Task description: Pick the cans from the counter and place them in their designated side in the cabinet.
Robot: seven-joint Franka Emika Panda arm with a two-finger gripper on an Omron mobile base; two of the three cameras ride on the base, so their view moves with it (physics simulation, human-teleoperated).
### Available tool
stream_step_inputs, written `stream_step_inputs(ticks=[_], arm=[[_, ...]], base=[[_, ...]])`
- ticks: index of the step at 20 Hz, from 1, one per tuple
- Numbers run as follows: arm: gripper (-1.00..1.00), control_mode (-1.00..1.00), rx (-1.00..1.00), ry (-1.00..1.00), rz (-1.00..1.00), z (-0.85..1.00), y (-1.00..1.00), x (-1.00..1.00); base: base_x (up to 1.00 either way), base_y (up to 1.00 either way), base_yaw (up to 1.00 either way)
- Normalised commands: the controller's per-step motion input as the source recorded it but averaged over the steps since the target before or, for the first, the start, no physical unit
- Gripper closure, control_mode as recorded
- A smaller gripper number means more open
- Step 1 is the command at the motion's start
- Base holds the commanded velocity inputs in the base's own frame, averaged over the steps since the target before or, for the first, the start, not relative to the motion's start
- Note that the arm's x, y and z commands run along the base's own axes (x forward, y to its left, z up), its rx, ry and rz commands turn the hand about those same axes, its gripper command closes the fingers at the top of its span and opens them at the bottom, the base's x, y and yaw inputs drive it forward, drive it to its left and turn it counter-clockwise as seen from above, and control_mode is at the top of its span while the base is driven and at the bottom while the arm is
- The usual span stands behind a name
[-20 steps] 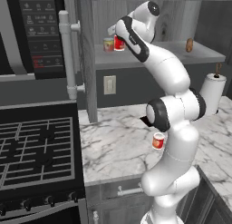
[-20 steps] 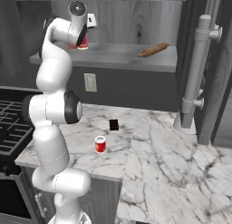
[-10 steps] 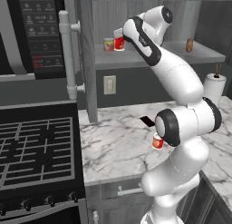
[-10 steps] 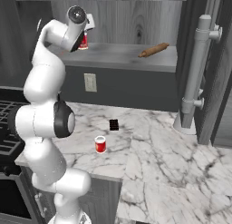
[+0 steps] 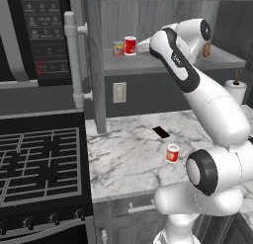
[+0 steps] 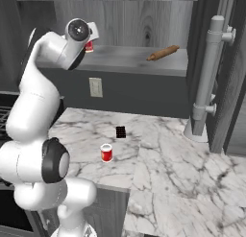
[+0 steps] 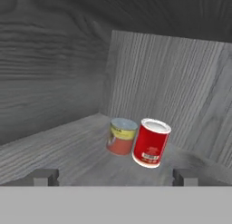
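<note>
Since a second ago the white arm has swung its upper links out to the right and drawn the hand back from the plain red can with a pale top (image 7: 151, 143), which stands released on the flat grey shelf board (image 5: 163, 62) of the grey wood-grain cabinet (image 5: 148, 20). The two-finger gripper (image 7: 115, 177) now hangs just in front of that can, jaws spread wide and holding nothing, its two dark fingertips (image 7: 45, 176) apart with the can between and beyond them. The red can stands touching or just beside a yellowish-tan banded red can (image 7: 121, 136), both near the upright grey wood panel (image 7: 172, 96) at the shelf's end. The orange-red can with a cream label patch (image 5: 172, 153) stands upright on the white marble counter (image 5: 128, 159), near a small black rectangular mark (image 5: 161, 132), well below the gripper.
</note>
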Motion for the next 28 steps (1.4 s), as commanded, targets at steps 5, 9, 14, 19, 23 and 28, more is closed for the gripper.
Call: stream_step_inputs(ticks=[5, 9, 14, 19, 23, 28], arm=[[-1.0, -1.0, -0.01, 0.0, 0.0, 0.0, -0.12, -0.91], [-1.0, -1.0, 0.06, 0.08, -0.03, 0.0, 0.0, -0.67], [-1.0, -1.0, 0.09, 0.12, -0.04, 0.0, 0.0, -0.63], [-1.0, -1.0, 0.0, 0.2, -0.09, -0.06, -0.02, -0.62], [-1.0, -1.0, -0.04, 0.24, -0.1, -0.1, -0.06, -0.55], [-1.0, -1.0, -0.08, 0.21, -0.08, -0.22, -0.11, -0.48]], base=[[0.0, 0.0, 0.0], [0.0, 0.0, 0.0], [0.0, 0.0, 0.0], [0.0, 0.0, 0.0], [0.0, 0.0, 0.0], [0.0, 0.0, 0.0]])
